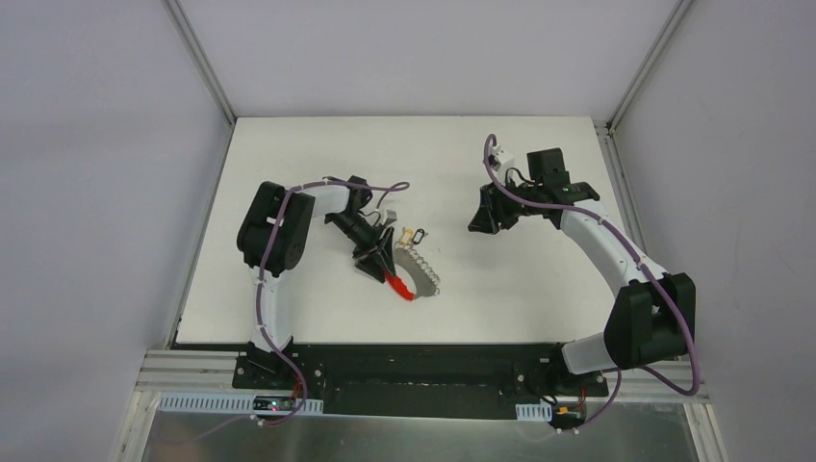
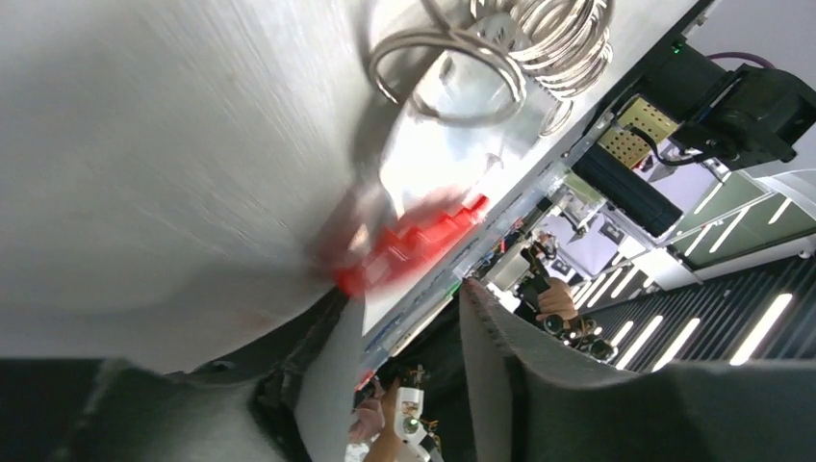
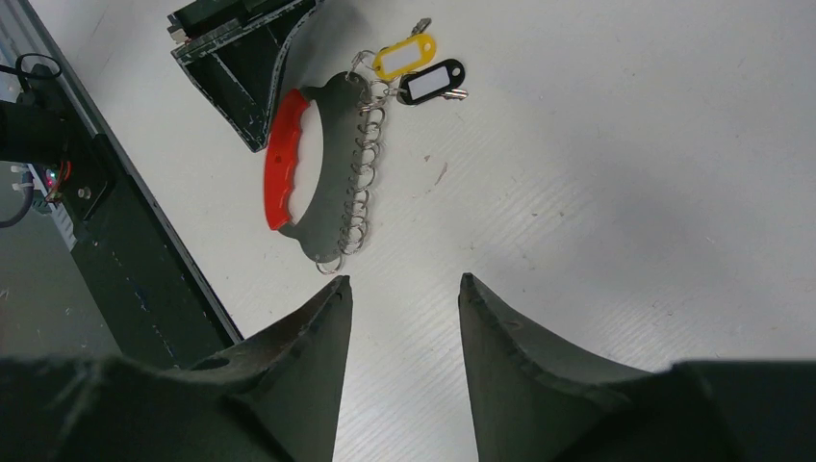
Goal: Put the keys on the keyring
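- The keyring (image 1: 412,272) is lying flat on the table (image 1: 539,289). Its long axis is running slantwise, from its tagged far end toward the robot's right.
- The red band (image 3: 282,159) is forming the keyring's edge on the left arm's side. The row of wire loops (image 3: 361,188) is lining the opposite edge, facing the right arm.
- The black-headed key (image 3: 433,82) is resting at the keyring's far end, just beside the yellow tag (image 3: 404,56) and close against the top loops.
- The left claw (image 1: 373,258) is sitting at the keyring's band side, much the nearer of the two, with its jaws standing apart and nothing between them.
- The right claw (image 3: 404,298) is hanging well apart from the keyring on its loop side, jaws spread and empty. The key is lying ahead of it, on the near side of the loops.
- Judging from this, the right claw is having the clearer line to the key.
- The left wrist view is showing the band only as a blur, so contact between the left claw and the keyring is staying uncertain.
- Whether the key is already hanging from a loop is too small to tell.
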